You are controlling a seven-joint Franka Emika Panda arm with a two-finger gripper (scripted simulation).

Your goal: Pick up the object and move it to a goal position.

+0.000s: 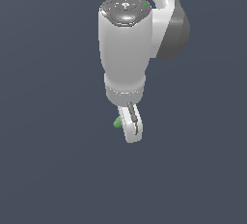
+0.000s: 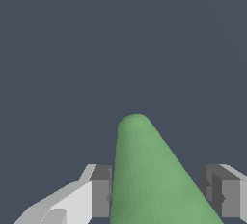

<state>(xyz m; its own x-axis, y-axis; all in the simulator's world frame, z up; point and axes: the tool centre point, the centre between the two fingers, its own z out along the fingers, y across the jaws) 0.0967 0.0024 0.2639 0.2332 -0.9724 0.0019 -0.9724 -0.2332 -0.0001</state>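
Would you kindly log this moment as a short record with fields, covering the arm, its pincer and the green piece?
arm: white Franka arm, wrist pointing down
pincer: white-fingered pincer, fingers either side of the piece
pincer state: contact not clear in the wrist view
object: bright green tapered piece, between the fingers
object in exterior view: only a small green bit shows beside the pincer

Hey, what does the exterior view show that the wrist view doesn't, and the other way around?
Only the exterior view shows the arm's white body above the hand, with just a green sliver at its side. Only the wrist view shows the green piece as a rounded-tip wedge between two fingers, with a gap at one finger. Both show the green piece, the hand and a plain dark background.
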